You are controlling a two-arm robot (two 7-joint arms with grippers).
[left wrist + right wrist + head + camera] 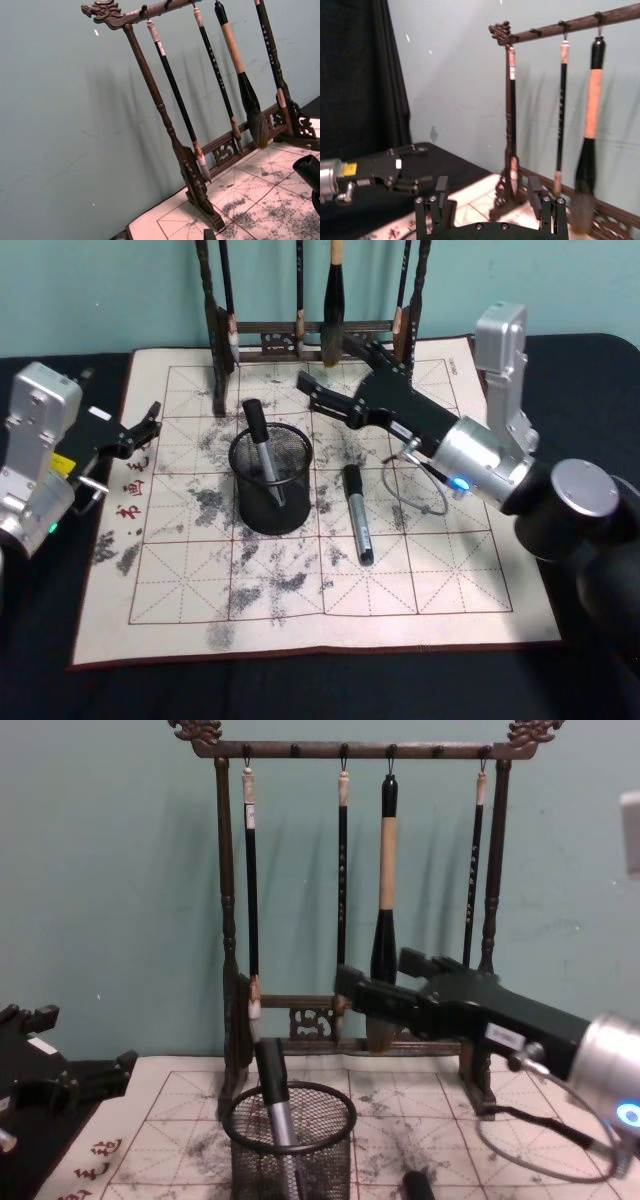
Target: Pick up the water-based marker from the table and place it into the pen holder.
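Observation:
One water-based marker (357,512), black and silver, lies on the white mat (420,600) just right of the pen holder (271,502); its cap end also appears in the chest view (414,1186). A second marker (260,445) stands tilted inside the black mesh pen holder (290,1135). My right gripper (322,360) hovers open and empty above the mat, behind the holder and near the brush rack; its fingers (442,187) hold nothing. My left gripper (145,423) rests open at the mat's left edge.
A tall bronze-coloured brush rack (350,750) with several hanging brushes stands at the mat's far edge, right behind my right gripper (372,970). A grey cable (415,502) loops under the right wrist. The dark table (300,690) surrounds the mat.

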